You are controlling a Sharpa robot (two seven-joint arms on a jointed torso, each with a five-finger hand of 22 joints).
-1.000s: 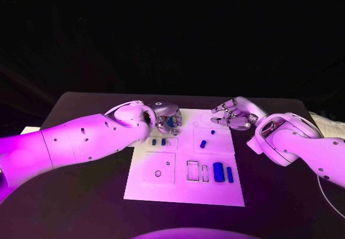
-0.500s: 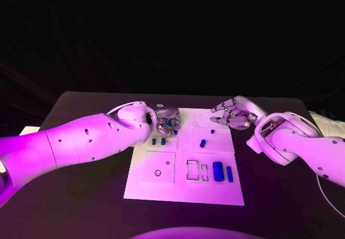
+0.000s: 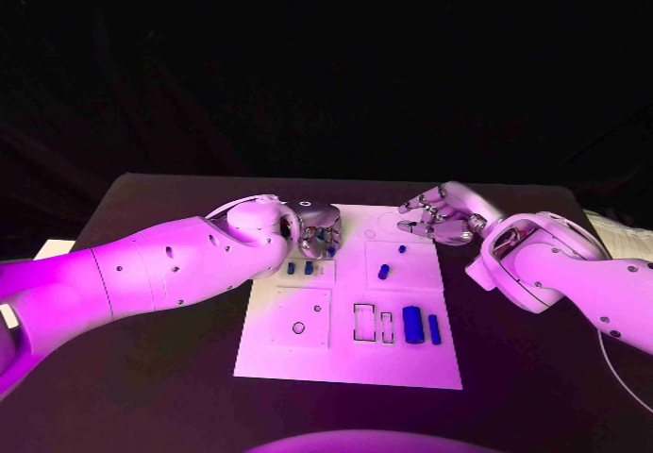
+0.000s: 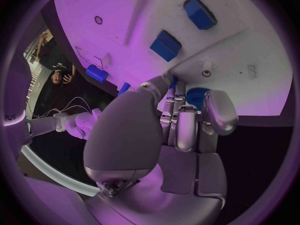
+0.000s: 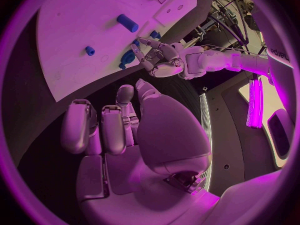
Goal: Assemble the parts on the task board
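The white task board (image 3: 307,354) lies mid-table. My left hand (image 3: 316,232) hangs over its far left corner, fingers curled round a small blue part (image 4: 197,96) close to the board (image 4: 125,10). My right hand (image 3: 440,216) hovers at the far right corner, fingers curled in, nothing in them (image 5: 119,130). Two small blue parts (image 3: 299,268) stand just below the left hand. A blue peg (image 3: 384,273) and a tiny blue part (image 3: 402,249) lie mid-board. Two longer blue parts (image 3: 422,326) stand near the right edge. The right wrist view shows the left hand (image 5: 164,61) beyond the peg (image 5: 127,23).
Empty outlined slots (image 3: 375,324) and a square recess with a small hole (image 3: 299,328) mark the board's near half. Black table (image 3: 150,377) surrounds the board on all sides, with open room to the left, right and front.
My left hand has sunk lower onto the board's far left corner with the blue part, which is now mostly hidden under the fingers. The right hand has barely moved.
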